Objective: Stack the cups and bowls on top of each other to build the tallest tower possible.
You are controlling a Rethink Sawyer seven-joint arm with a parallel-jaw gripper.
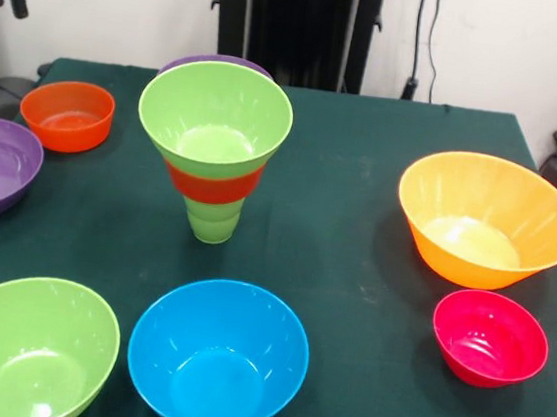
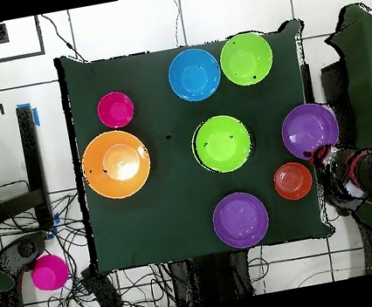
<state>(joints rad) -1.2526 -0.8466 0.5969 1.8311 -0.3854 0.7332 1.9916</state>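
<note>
Bowls (image 1: 219,355) ringing tower (image 1: 213,146), apart.

There are no words, numbers, labels or signs to read in either view. The bowls (image 1: 219,355) are plain, shiny plastic with nothing printed on them. The tower (image 1: 212,146) is plain too. The green table cloth (image 1: 356,237) has no writing on it.
</note>
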